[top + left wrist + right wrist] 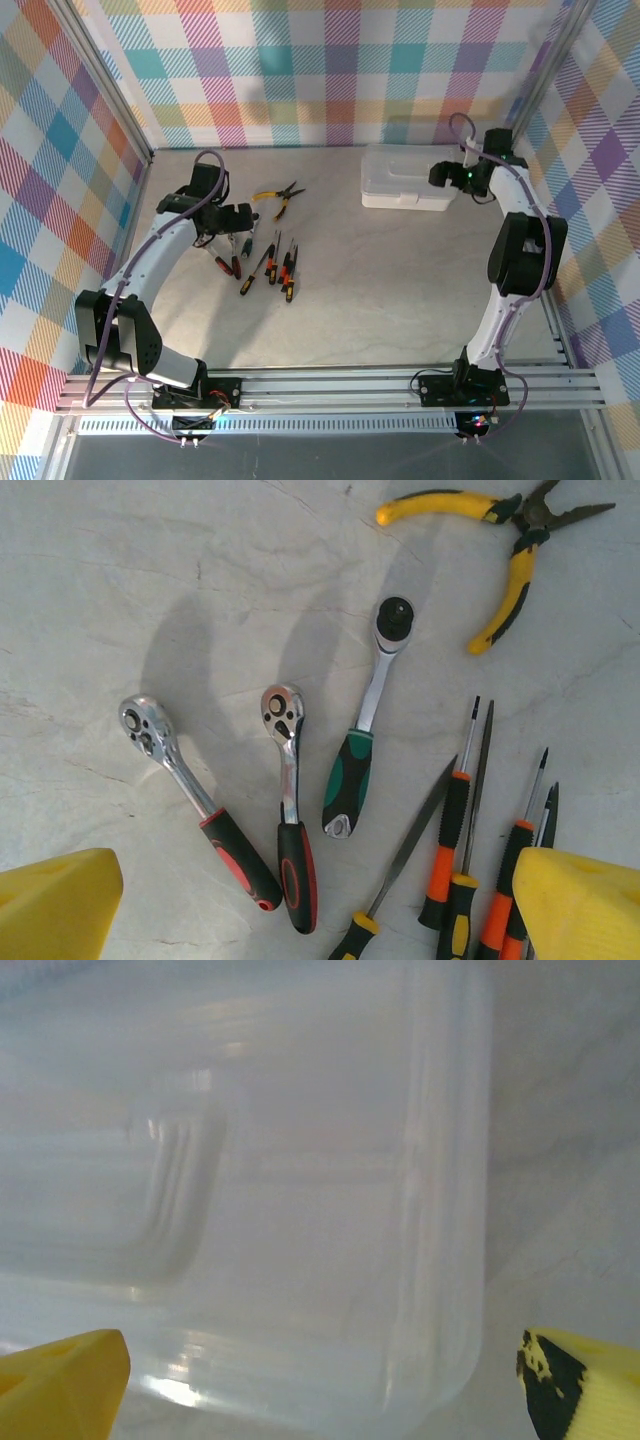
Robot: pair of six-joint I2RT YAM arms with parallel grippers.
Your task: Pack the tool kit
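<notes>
A pale marbled tabletop (400, 290) is spreading beneath the left gripper (228, 228) and the right gripper (438, 177). Plaid walls (300, 70) are rising beyond them, and aluminium rails (340, 385) are running behind them.

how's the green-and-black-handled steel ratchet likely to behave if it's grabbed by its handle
The green-and-black-handled chrome ratchet looks rigid and probably head-heavy, so it may tip toward its metal head. Its polished shank looks slippery; the rubbery-looking grip should hold better.

box (405, 182): far right | pliers (283, 197): left of box | screwdrivers (270, 266): near pliers
</notes>
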